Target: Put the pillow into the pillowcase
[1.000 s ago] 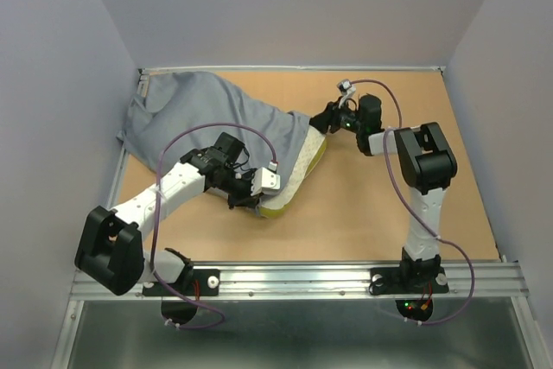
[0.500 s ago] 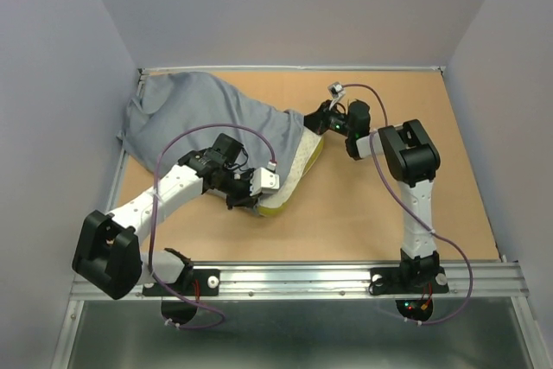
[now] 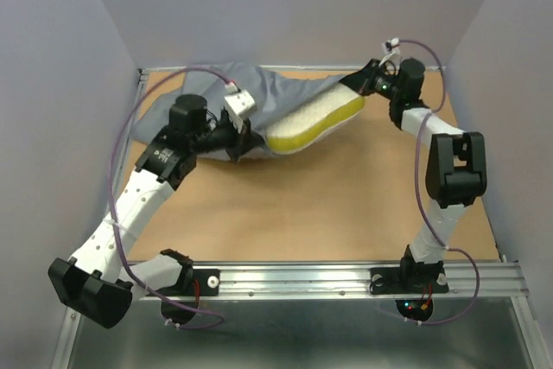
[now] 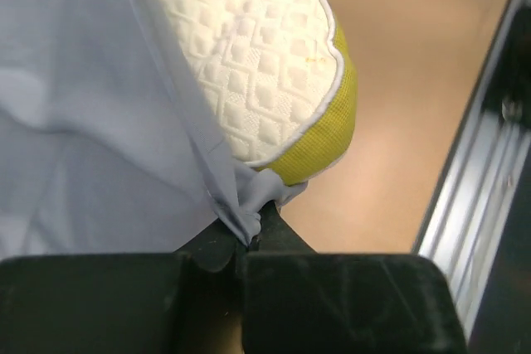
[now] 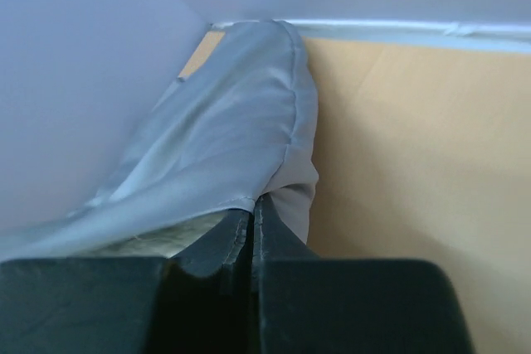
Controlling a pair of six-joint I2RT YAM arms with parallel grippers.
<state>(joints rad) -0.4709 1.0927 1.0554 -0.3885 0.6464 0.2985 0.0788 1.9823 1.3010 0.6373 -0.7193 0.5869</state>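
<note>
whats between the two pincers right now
The pillow: its yellow-banded end pokes out of the pillowcase, whose open edge stretches between the left pincer and the right pincer. The top view shows this.

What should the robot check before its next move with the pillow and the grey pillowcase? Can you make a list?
1. Left fingers pinching the pillowcase edge: ok.
2. Right fingers pinching the other edge: ok.
3. Opening held stretched between both grips: ok, it seems, from above.
4. Pillow fully inside: not ok, its yellow-banded end sticks out.
5. Pillow's hidden end reaching the bottom of the pillowcase: cannot tell, fabric covers it.
</note>
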